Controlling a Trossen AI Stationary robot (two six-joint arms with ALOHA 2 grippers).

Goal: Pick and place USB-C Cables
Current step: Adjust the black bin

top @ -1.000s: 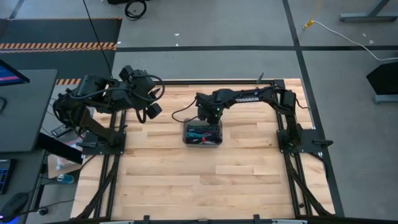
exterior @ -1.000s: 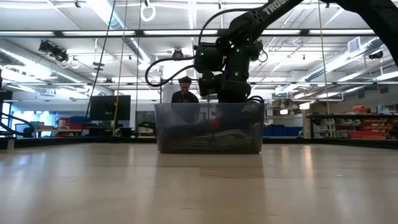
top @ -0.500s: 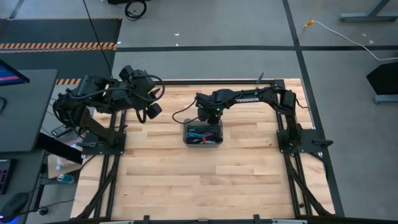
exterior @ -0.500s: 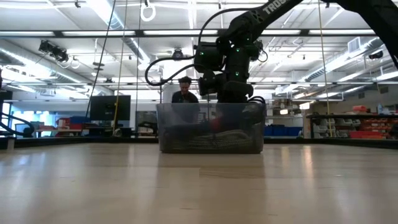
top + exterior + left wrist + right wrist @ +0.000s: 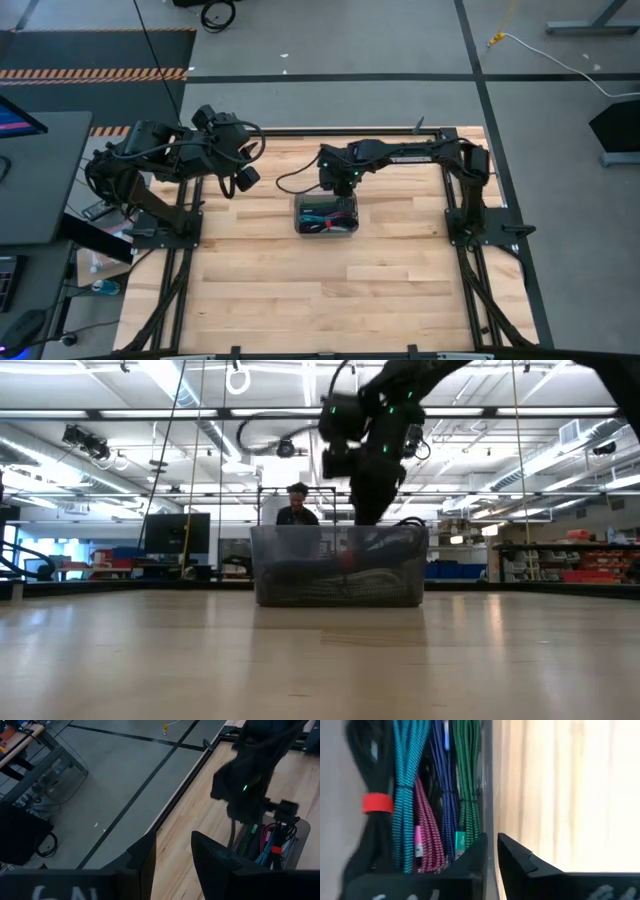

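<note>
A translucent grey tray (image 5: 297,215) stands on the wooden table's far middle. It holds several USB-C cables (image 5: 325,213): teal (image 5: 407,795), green (image 5: 466,780), purple (image 5: 442,790), maroon (image 5: 430,830) and black with a red band (image 5: 370,805), lying side by side on its floor. My right gripper (image 5: 491,847) hangs over the tray's far side (image 5: 370,510), pointing steeply down, with a narrow gap between its fingers and nothing in it. The tray's wall (image 5: 490,780) runs below that gap. My left gripper (image 5: 172,850) waits open and high at the table's far left (image 5: 245,180).
Bare wooden table lies on the near side and on both sides of the tray. The arms' frames run along the table's left and right edges. Beyond the far edge, a person (image 5: 297,505) shows in the low view.
My right gripper has risen from inside the tray to about its rim and has drawn a little toward the table's far edge. The cables stay lying in the tray.
</note>
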